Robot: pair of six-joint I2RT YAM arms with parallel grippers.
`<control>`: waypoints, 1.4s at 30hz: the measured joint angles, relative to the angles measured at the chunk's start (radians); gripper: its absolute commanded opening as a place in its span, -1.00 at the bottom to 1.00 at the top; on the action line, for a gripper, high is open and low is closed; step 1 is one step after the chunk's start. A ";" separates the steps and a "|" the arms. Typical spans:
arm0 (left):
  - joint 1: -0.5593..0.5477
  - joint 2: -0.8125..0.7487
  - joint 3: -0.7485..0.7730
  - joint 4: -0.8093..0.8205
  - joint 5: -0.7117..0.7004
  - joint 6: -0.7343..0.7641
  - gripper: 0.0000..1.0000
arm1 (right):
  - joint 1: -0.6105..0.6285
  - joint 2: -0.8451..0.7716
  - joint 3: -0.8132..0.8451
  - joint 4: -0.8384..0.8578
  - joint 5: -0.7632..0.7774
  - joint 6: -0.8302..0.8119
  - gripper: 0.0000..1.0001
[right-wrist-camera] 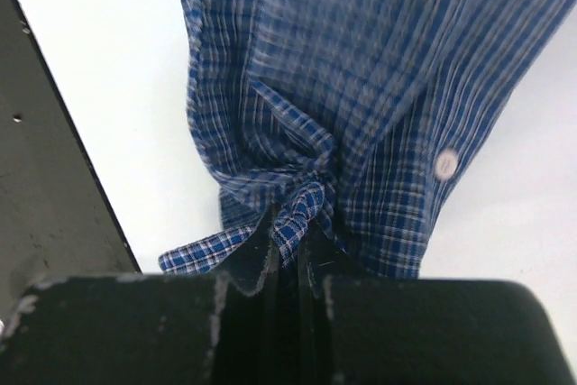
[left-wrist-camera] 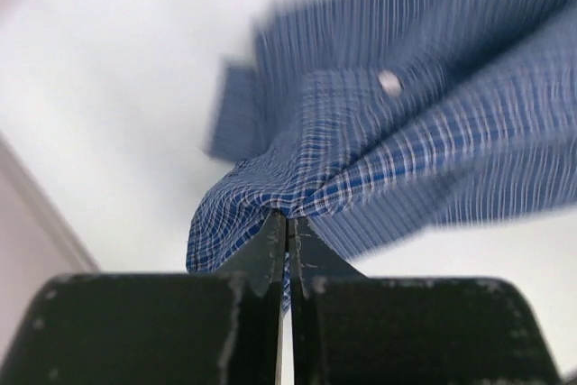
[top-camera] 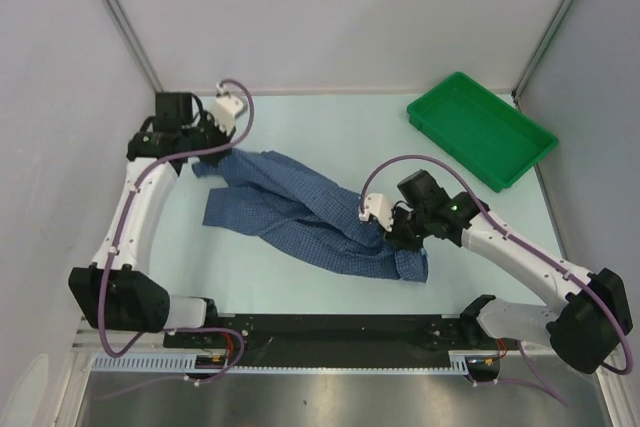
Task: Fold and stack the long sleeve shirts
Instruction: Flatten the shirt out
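Pale tabletop (top-camera: 330, 137) within white walls, with a green tray (top-camera: 482, 130) at the far right corner. The blue checked shirt (top-camera: 290, 209) lies crumpled, stretched from the far left corner toward the near right edge. The left end effector (top-camera: 207, 154) and right end effector (top-camera: 398, 234) each pinch a bunch of its cloth. Step in hand, apparently: spreading. The next move probably calls for drawing the ends apart to flatten the shirt.
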 measured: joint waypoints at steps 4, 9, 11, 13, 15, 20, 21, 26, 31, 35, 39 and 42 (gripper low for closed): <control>-0.036 0.087 0.252 0.049 0.020 -0.079 -1.00 | -0.042 -0.017 -0.019 -0.004 0.005 -0.029 -1.00; -0.132 0.413 0.616 0.167 0.008 -0.186 -0.41 | -0.089 -0.060 -0.046 -0.010 0.024 -0.079 -1.00; -0.165 0.587 0.801 0.205 -0.002 -0.211 0.27 | -0.099 -0.063 -0.047 -0.007 0.028 -0.093 -0.88; -0.191 0.775 0.996 0.219 -0.027 -0.238 0.55 | -0.102 -0.063 -0.047 -0.013 0.039 -0.098 -0.12; -0.202 0.911 1.131 0.205 -0.056 -0.254 0.78 | -0.102 -0.060 -0.035 -0.039 0.048 -0.095 0.35; -0.124 0.813 0.800 0.127 0.055 -0.237 0.86 | -0.098 -0.008 0.121 -0.098 0.018 -0.065 0.57; -0.092 0.752 0.682 0.110 0.085 -0.222 0.85 | -0.093 0.005 0.153 -0.093 0.009 -0.056 0.56; 0.114 0.351 0.112 0.009 0.151 -0.043 0.87 | 0.003 0.143 0.254 -0.022 -0.027 0.012 0.52; 0.112 0.056 -0.244 0.011 0.173 0.066 0.88 | 0.119 0.367 0.287 0.098 -0.029 0.103 0.47; 0.104 0.045 -0.435 0.058 0.150 0.093 0.87 | 0.157 0.529 0.338 0.177 -0.009 0.164 0.44; 0.104 0.096 -0.518 0.123 0.087 0.093 0.76 | 0.163 0.630 0.385 0.236 0.031 0.198 0.37; 0.104 0.132 -0.523 0.187 0.042 0.092 0.42 | 0.164 0.660 0.392 0.261 0.072 0.204 0.38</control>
